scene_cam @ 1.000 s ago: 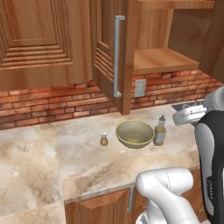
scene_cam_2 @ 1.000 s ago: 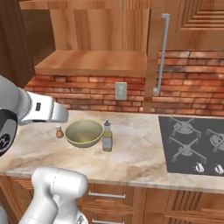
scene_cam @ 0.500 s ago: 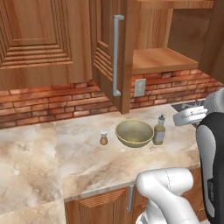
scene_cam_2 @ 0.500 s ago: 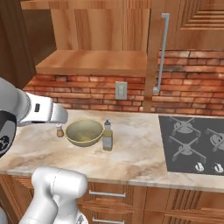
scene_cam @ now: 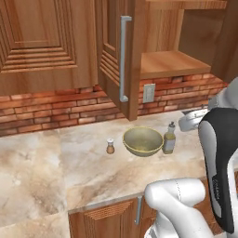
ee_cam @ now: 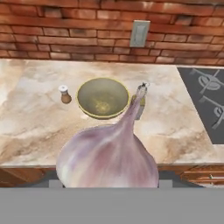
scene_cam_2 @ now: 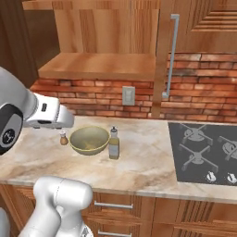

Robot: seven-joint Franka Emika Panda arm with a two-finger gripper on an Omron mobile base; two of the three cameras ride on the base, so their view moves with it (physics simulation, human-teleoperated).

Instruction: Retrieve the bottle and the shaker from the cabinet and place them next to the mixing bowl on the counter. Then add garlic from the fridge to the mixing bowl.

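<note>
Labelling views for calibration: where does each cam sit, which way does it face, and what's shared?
Left base view: behind the arm on its left, facing the open cabinet and counter; white arm lower right.
Right base view: behind on its right, facing the stove; arm lower left.
Hand view: above the counter, looking down past the held garlic.
All share bowl, bottle, shaker.

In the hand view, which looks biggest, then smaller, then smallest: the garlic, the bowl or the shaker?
1. garlic, though it only looks biggest because it is right by the camera.
2. mixing bowl
3. shaker

A red brick backsplash (scene_cam_2: 92, 99) carries a pale outlet plate (scene_cam_2: 128, 96).
</note>
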